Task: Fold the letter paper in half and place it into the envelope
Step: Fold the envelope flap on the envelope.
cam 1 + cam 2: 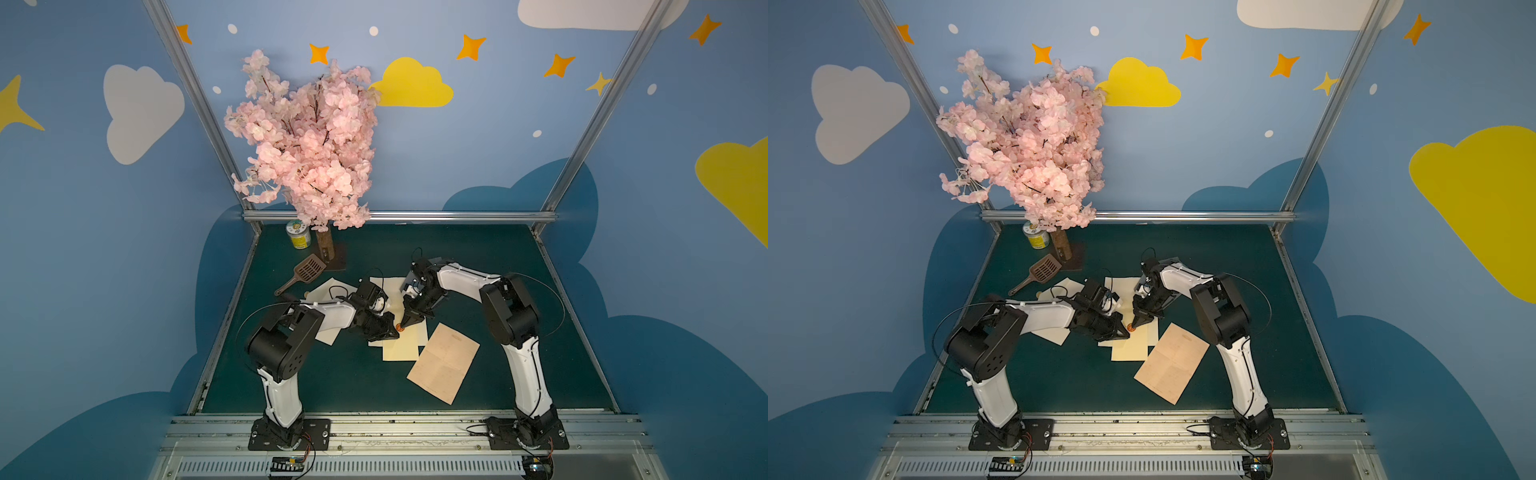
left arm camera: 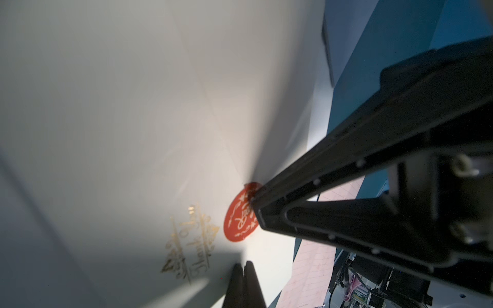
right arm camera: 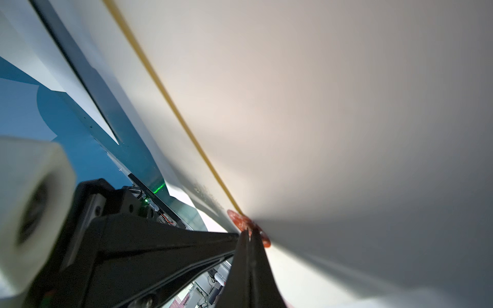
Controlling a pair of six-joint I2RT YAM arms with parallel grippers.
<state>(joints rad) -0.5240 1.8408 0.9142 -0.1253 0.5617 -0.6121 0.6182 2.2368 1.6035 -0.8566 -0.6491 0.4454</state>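
Red seal (image 2: 237,224) half hidden, right tool (image 3: 249,236) covering

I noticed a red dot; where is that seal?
Mid-table in a top view, the seal lies on the envelope at the right gripper's tip, left gripper alongside.

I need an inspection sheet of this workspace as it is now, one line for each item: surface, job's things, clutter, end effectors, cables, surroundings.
Surface: dark green mat, no spills seen.
Job's things: tan letter paper lies flat, unfolded, beside cream envelopes; red seal on one flap.
Clutter: yellow can, brown slotted scoop, pink blossom tree, all far left.
End effectors: left end effector shut, empty, near the seal; right end effector shut, tip at the seal, pinch not confirmed.
Cables: black cable loop beside each arm, off the paper.
Surroundings: blue painted walls, aluminium frame.
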